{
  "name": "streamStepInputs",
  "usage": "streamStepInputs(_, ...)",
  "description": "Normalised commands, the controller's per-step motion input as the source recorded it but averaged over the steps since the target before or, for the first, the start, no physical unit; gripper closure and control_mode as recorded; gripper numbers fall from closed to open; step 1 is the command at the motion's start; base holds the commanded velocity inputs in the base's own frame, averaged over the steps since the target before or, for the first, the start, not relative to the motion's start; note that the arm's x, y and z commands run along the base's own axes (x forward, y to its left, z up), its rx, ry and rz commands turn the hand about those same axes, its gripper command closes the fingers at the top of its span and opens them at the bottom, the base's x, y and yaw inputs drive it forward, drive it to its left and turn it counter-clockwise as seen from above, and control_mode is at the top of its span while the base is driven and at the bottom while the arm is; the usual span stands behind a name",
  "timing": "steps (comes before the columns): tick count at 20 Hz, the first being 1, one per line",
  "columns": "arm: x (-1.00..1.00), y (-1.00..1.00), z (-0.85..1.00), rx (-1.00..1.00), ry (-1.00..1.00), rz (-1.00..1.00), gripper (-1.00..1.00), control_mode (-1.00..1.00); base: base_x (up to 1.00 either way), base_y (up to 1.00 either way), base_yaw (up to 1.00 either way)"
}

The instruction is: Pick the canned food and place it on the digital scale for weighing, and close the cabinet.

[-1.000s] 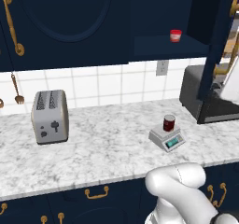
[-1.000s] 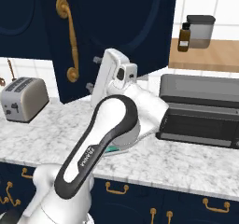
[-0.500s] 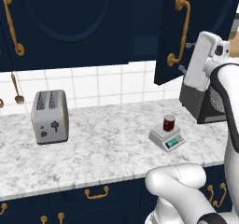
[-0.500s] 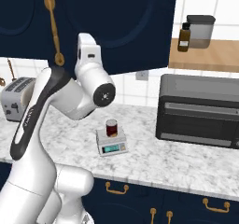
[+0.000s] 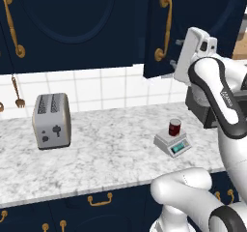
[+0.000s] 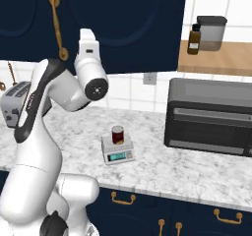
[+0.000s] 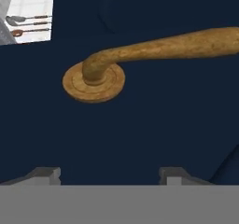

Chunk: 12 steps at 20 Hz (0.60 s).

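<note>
Marble counter (image 5: 111, 149) bears maroon canned food (image 5: 174, 127) on grey digital scale (image 5: 171, 143); gripper (image 7: 109, 174) jaws wide, empty.

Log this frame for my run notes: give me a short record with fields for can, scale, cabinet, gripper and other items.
can: dark maroon can standing upright on the scale
scale: grey scale on the marble counter, teal display facing the front edge
cabinet: navy door nearly shut, brass handle close in front of the hand
gripper: fingers spread apart, holding nothing, facing the door
other items: toaster at the counter's left; black oven at its right
</note>
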Motion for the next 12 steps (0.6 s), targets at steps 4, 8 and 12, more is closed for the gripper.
streamStepInputs(4, 0.62, 0.00, -0.01, 0.00, 0.00, 0.00, -1.00, -1.00, 0.00, 0.00, 0.00)
streamStepInputs(8, 0.75, 0.00, -0.06, 0.00, 0.00, 0.00, -1.00, -1.00, 0.00, 0.00, 0.00)
streamStepInputs(12, 0.70, 0.00, -0.01, 0.00, 0.00, 0.00, -1.00, -1.00, 0.00, 0.00, 0.00)
